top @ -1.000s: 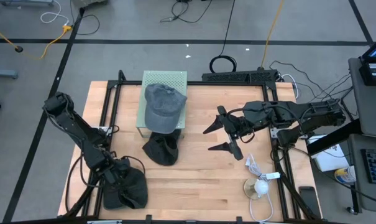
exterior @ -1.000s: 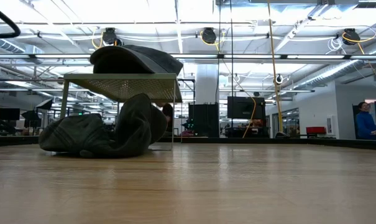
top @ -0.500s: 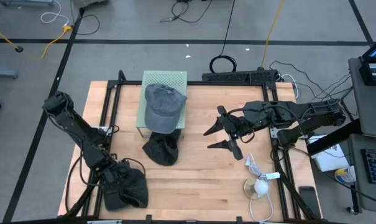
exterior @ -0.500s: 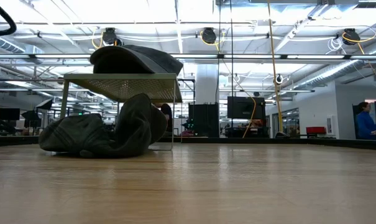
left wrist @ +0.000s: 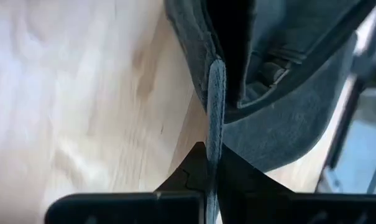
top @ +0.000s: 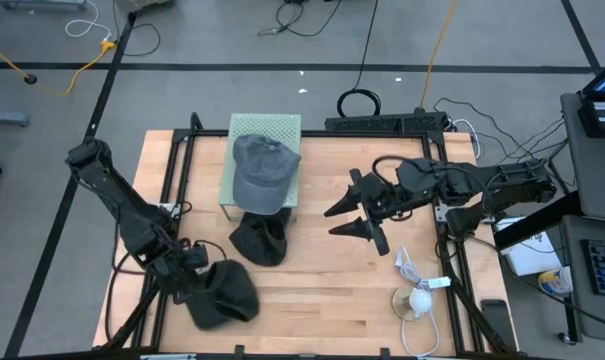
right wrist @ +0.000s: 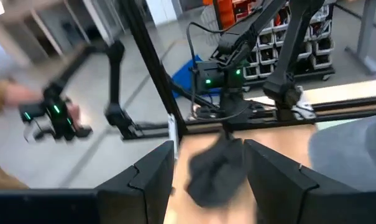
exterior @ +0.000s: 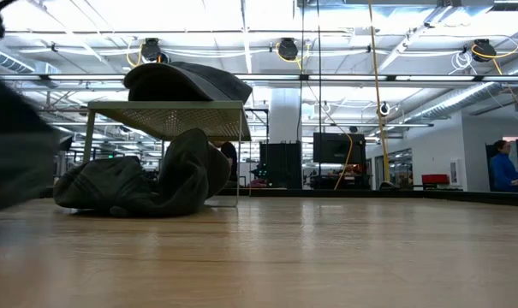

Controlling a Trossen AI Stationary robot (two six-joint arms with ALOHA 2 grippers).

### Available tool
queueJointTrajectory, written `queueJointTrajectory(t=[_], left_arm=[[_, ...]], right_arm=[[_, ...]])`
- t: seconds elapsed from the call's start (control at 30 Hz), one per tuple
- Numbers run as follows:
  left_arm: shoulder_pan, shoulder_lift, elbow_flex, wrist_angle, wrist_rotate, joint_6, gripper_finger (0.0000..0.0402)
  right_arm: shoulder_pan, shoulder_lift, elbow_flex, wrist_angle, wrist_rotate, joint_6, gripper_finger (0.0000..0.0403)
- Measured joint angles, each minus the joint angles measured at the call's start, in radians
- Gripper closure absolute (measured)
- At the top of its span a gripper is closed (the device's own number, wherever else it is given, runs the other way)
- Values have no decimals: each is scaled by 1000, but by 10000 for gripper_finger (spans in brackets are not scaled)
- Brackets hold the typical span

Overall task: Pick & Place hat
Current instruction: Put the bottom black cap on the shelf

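Note:
A dark hat (top: 225,296) lies near the table's front left with my left gripper (top: 189,277) shut on it. It shows as a dark blur (exterior: 10,145) in the low view. A grey hat (top: 263,170) rests crown up on a green mesh stand (top: 267,127). Another dark hat (top: 258,241) lies crumpled on the table in front of the stand. My right gripper (top: 330,222) hovers open right of the stand, with nothing between its fingers (right wrist: 149,182). My left gripper pinches the dark hat's thin rim edge (left wrist: 215,118) between its two fingers. The edge runs on straight ahead of the fingertips, and the hat's hollow inside (left wrist: 262,68) opens to one side. Whether the hat is clear of the table I cannot tell.
A white cable and a round white part (top: 416,298) lie at the table's front right. Black frame rails (top: 177,165) run along the table's sides. Bare wood (top: 322,290) lies between the two grippers.
My left gripper has gone toward the table's right edge and a little away from the near edge, taking the dark hat along; the hat has turned and come into the low view's left. My right gripper's fingers have drawn somewhat closer together but stay apart.

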Motion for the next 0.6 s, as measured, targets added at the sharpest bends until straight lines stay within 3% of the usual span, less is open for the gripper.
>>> queueJointTrajectory(t=[0.33, 0.6], left_arm=[[0, -124, 111, 26, -314, 130, 392], [0, -145, 206, 135, -611, 460, 392]], right_arm=[[0, 0, 0, 27, -1, 382, 216], [0, 0, 0, 27, -1, 496, 216]])
